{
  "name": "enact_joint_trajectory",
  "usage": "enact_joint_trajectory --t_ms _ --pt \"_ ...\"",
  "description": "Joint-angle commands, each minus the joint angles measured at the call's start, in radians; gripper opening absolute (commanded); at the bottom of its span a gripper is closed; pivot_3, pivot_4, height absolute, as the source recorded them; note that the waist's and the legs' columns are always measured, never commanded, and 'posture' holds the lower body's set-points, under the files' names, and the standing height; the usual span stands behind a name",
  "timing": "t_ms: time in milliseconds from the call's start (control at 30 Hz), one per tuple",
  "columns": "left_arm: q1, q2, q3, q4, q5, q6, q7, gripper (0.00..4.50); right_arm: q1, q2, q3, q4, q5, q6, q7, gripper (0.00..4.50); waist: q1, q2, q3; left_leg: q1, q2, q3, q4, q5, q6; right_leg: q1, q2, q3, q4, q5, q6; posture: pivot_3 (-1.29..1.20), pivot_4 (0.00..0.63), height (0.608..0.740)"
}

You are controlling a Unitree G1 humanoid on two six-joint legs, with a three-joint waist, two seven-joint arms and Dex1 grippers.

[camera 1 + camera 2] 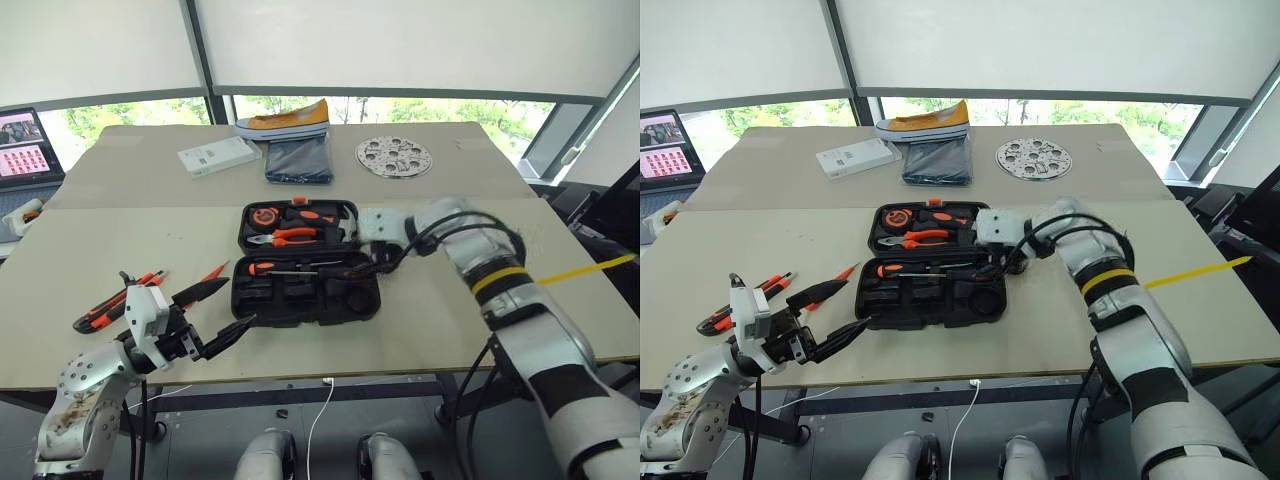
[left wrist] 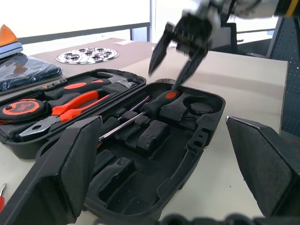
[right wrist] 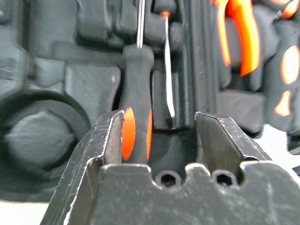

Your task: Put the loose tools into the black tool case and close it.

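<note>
No legible writing is showing on the case, which is lying open and flat near the table's front edge, its far half carrying pliers, its near half showing moulded black slots with two black-and-orange screwdrivers seated. The right gripper is hovering just over one screwdriver's handle with jaws parted and gripping nothing, bare tabletop lying to its right. The left gripper is standing wide open and empty at the front edge beside the case, while the loose tools are lying on the table left of the case
</note>
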Motion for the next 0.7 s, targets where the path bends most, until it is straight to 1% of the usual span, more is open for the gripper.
enact_joint_trajectory --t_ms 33,67,133,167,233,267,300,500,633,700 --pt "-0.011 0.01 0.026 -0.009 0.004 -0.028 0.007 4.5 0.01 0.047 -0.09 -0.084 0.145 0.163 0.072 2.39 -0.006 0.0 0.0 0.0 0.0 0.0 0.0 0.0 0.0 0.0 0.0 0.0 0.0 0.0 0.0 0.0 0.15 0.74" --pt "-0.011 0.009 0.027 -0.007 0.005 -0.03 0.009 4.5 0.029 0.069 -0.093 -0.087 0.146 0.176 0.044 2.19 -0.006 0.0 0.0 0.0 0.001 0.0 0.0 0.0 0.0 0.0 0.0 0.0 0.0 0.001 -0.001 0.0 0.15 0.74" --pt "-0.009 0.007 0.026 -0.004 0.009 -0.033 0.013 4.5 0.064 0.113 -0.101 -0.082 0.143 0.185 -0.021 1.57 -0.009 0.0 0.0 0.001 0.001 0.0 0.0 0.0 0.0 0.0 0.001 0.0 0.0 0.002 -0.003 0.0 0.15 0.74" --pt "-0.007 0.008 0.025 -0.004 0.011 -0.034 0.015 4.5 0.08 0.132 -0.101 -0.075 0.137 0.182 -0.048 1.17 -0.009 0.0 0.0 0.001 0.002 0.0 0.0 0.0 0.0 0.0 0.002 0.0 0.0 0.002 -0.003 0.0 0.15 0.74" --pt "-0.001 0.008 0.025 -0.004 0.017 -0.034 0.018 4.5 0.105 0.158 -0.101 -0.063 0.123 0.164 -0.088 0.55 -0.009 0.0 0.0 0.0 0.002 0.0 0.0 0.0 0.0 0.0 0.002 0.0 0.001 0.002 -0.003 0.0 0.15 0.74" --pt "0.002 0.01 0.025 -0.004 0.02 -0.033 0.021 4.5 0.119 0.172 -0.101 -0.051 0.116 0.15 -0.112 0.14 -0.007 0.0 0.0 0.0 0.002 0.0 0.0 0.0 0.0 -0.001 0.002 0.0 0.001 0.002 -0.003 0.0 0.15 0.74" --pt "0.004 0.013 0.025 -0.003 0.024 -0.031 0.023 4.5 0.132 0.187 -0.102 -0.032 0.109 0.141 -0.139 0.07 -0.006 0.0 0.0 0.0 0.001 0.0 0.0 0.0 0.0 -0.001 0.002 0.0 0.001 0.002 -0.003 0.0 0.15 0.74" --pt "-0.007 0.026 0.035 0.015 0.032 -0.036 0.021 4.5 0.14 0.219 -0.069 0.058 0.047 0.1 -0.203 0.07 -0.007 0.0 0.0 0.0 0.001 0.0 0.0 0.001 -0.001 -0.001 0.001 0.0 0.0 0.001 -0.001 0.0 0.15 0.74" --pt "-0.011 0.034 0.039 0.027 0.042 -0.043 0.025 4.5 0.132 0.221 -0.038 0.104 0.003 0.078 -0.214 0.07 -0.009 0.0 0.0 0.001 0.001 0.0 0.0 0.001 -0.001 0.0 0.001 0.0 0.001 0.001 -0.001 0.0 0.15 0.74" --pt "-0.005 0.046 0.04 0.031 0.052 -0.037 0.025 4.5 0.128 0.225 -0.014 0.125 -0.026 0.104 -0.226 0.07 -0.008 0.0 0.0 0.002 0.002 0.0 0.0 0.001 -0.002 -0.001 0.001 0.0 0.001 0.001 -0.001 0.0 0.15 0.74"
